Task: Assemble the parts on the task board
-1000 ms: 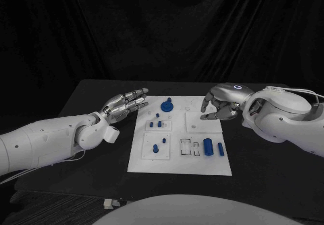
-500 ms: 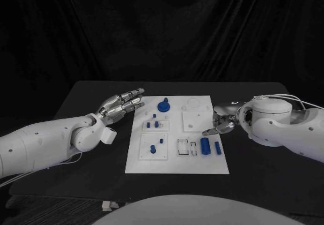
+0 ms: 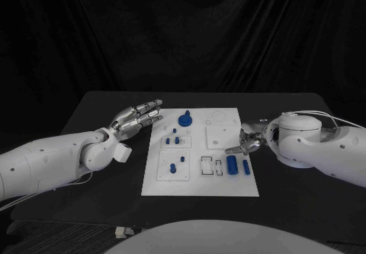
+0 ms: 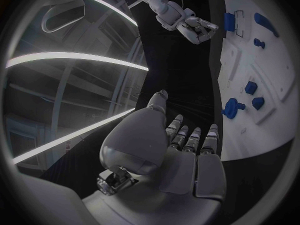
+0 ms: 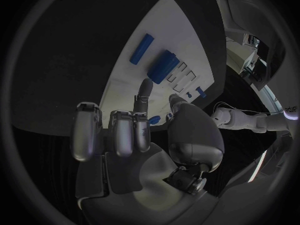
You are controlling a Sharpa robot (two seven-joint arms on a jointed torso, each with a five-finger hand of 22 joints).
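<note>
Two hands empty: left hand (image 3: 138,118) flat, fingers apart, beside white board (image 3: 200,182) far-left corner; right hand (image 3: 245,142) loosely spread above board's right edge, near blue cylinder (image 3: 231,162).

A matt white task board (image 3: 200,182), looking like smooth plastic, carries glossy blue plastic parts (image 3: 231,161). Both the left hand (image 3: 139,117) and the right hand (image 3: 248,141) look like brushed silver metal. The table (image 3: 305,201) is matt black.
</note>
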